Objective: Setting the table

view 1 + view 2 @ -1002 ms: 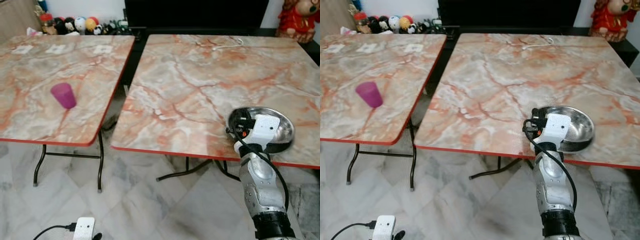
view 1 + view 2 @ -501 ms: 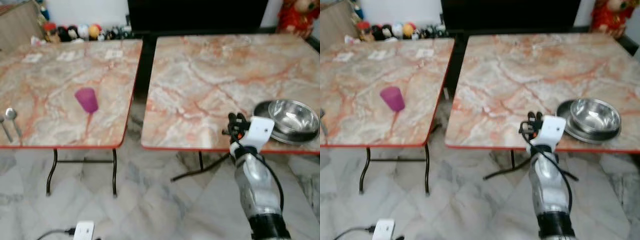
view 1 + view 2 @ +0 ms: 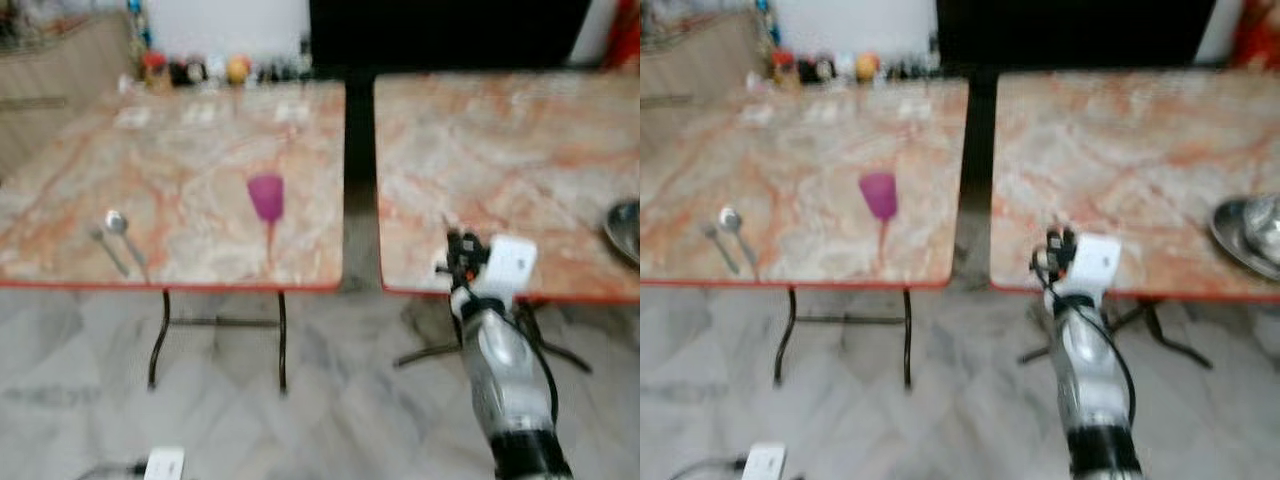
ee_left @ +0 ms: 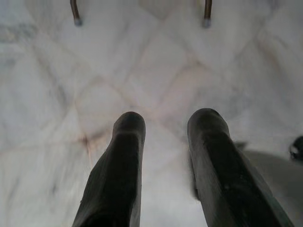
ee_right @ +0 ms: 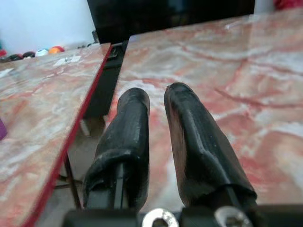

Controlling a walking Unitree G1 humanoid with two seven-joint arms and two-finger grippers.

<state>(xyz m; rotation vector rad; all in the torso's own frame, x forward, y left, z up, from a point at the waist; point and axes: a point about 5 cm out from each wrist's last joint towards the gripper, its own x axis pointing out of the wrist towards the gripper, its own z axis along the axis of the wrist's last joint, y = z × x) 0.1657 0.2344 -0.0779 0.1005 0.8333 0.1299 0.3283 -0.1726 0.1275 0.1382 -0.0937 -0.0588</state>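
Two marble-patterned tables with red edges stand side by side, a dark gap between them; head views blurred. Left table (image 3: 190, 190): one purple cup (image 3: 266, 196) upright near its right side; two spoons (image 3: 117, 240) lying close together toward its front left (the blur makes it hard to tell whether they touch); a row of small coloured figures (image 3: 200, 70) beyond its far edge. Right table (image 3: 500, 170): a steel bowl (image 3: 1250, 232) on what may be a plate, at the front right, cut by the picture's edge. Right gripper (image 5: 156, 118): raised at the front edge of the right table near its left corner, well apart from the bowl, fingers nearly together with a narrow slit between them, holding nothing. Left gripper (image 4: 165, 137): hanging low over the pale marble floor (image 4: 156, 66), fingers parted by a moderate gap, empty; two table-leg feet (image 4: 75, 19) stand on the floor ahead of it. White wrist housing (image 3: 165, 463) of the left arm at the bottom of the head view.
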